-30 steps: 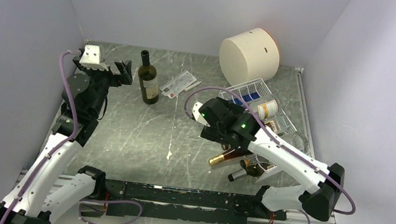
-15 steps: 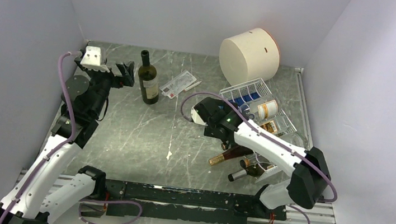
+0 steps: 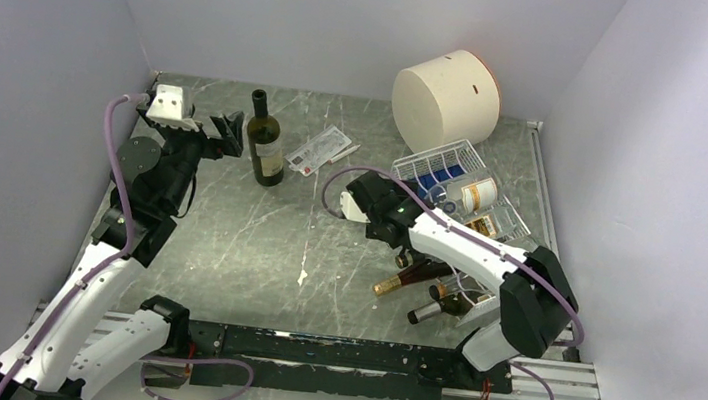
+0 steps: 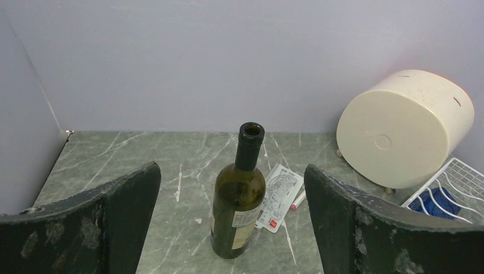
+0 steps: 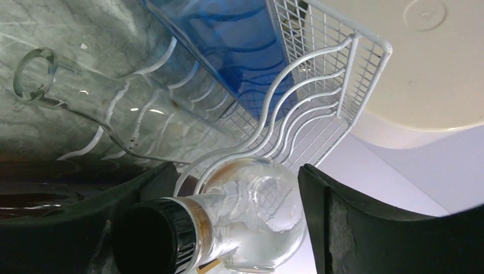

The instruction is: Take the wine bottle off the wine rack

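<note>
Surface: you see a grey-green marbled table (image 3: 255, 239) between lilac walls.
Wine bottle (image 5: 251, 211): clear, black-capped, lying in the white wire wine rack (image 5: 308, 34) at the table's right.
Right gripper (image 5: 237, 168): your jaws stand spread either side of its neck.
Left gripper (image 4: 231, 168): spread wide, facing an upright green bottle (image 4: 238, 205).
Cream cylinder (image 3: 445, 98): behind the rack.

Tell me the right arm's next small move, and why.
Probably close the right fingers on the clear black-capped bottle. Its shoulder lies between them, resting in the white wine rack, and a gap shows on one side, so it does not look gripped yet.
</note>
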Available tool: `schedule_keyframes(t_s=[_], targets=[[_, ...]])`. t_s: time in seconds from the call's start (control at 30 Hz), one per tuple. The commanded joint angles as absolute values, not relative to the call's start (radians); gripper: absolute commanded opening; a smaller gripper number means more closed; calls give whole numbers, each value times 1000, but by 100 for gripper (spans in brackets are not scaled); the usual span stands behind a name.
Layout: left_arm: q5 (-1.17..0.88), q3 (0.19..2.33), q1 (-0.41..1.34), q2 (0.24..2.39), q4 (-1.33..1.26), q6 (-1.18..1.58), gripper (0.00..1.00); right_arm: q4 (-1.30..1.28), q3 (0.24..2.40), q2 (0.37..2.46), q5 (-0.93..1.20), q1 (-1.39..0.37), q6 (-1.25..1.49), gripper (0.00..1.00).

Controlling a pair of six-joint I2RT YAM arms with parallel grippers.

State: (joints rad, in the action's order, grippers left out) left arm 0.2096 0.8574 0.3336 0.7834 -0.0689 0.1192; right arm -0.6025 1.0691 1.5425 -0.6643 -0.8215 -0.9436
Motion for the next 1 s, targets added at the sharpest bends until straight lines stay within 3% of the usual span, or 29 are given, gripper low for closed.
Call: schedule_keyframes(t_s=[0.0,0.2,0.33,0.4,0.63,0.8,0.97], targets=[[215,890,342,780,-79,112,99,-533,1064,1536,-677,-817,-989,77],[226,890,346,784,-80,106,99,-544,1057,1507,-688,-818,-987,67],[228,884,347,784,-85,104,99,-567,1067,1484,-693,-817,-980,37],[228,888,348,790,-82,105,99,-528,1047,1460,-711,-818,-996,31],[231,888,350,804,-78,105,99,-500,1073,1390,-690,-818,-931,17],[240,884,352,804,-82,96,99,-411,1078,1355,-731,-815,-843,0],[249,884,351,800,-85,85,99,-313,1089,1296,-799,-812,-723,0]])
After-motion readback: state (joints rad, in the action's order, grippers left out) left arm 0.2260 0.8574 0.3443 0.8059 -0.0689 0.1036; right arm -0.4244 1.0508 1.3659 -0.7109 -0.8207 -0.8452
